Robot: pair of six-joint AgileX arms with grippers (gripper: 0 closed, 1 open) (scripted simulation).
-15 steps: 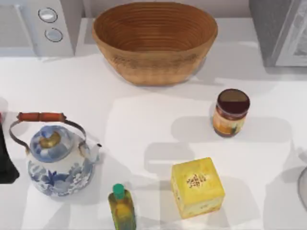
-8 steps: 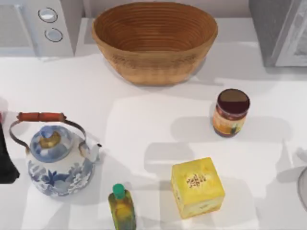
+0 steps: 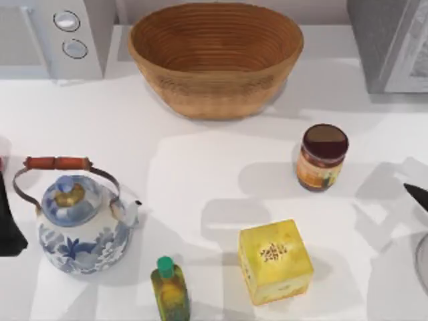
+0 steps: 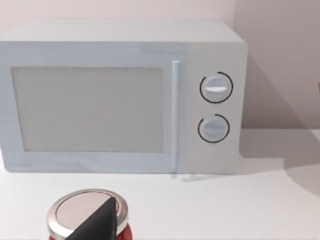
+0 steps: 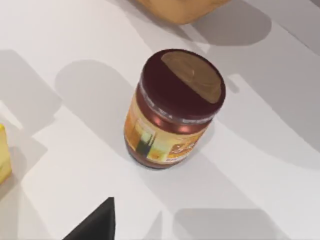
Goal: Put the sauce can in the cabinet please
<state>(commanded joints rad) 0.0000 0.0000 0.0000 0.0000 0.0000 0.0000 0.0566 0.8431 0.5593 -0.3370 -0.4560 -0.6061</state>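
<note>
Left arm: it sits at the far left edge of the table, next to the teapot. A dark bit of the left gripper [image 4: 97, 222] shows in the left wrist view. I cannot tell if this claw is wide or narrow.
Red jar: a jar with a shiny silver lid [image 4: 87, 217] stands right under that dark bit, in front of the microwave.
Microwave [image 3: 57, 37]: a white box with two round knobs, in the back left corner.
Teapot [image 3: 80, 217]: blue and white, with an orange handle on top. It stands upright on the left side of the table.
Bottle [image 3: 169, 289]: yellowish with a green cap, at the front, just right of the teapot.
Basket [image 3: 215, 57]: big, round and woven, at the back in the middle.
Yellow box [image 3: 275, 261]: at the front, right of the bottle and apart from it.
Sauce can [image 3: 322, 156]: it stands upright on the white table [image 3: 200, 167], on the right half, behind the yellow box and in front of the basket. Nothing touches it.
Cabinet [image 3: 388, 43]: a grey box in the back right corner, well apart from the sauce can.
Right arm: a dark tip of the right gripper [image 3: 418, 195] pokes in at the right edge, near the sauce can but not touching it. I cannot tell if this claw is wide or narrow.
</note>
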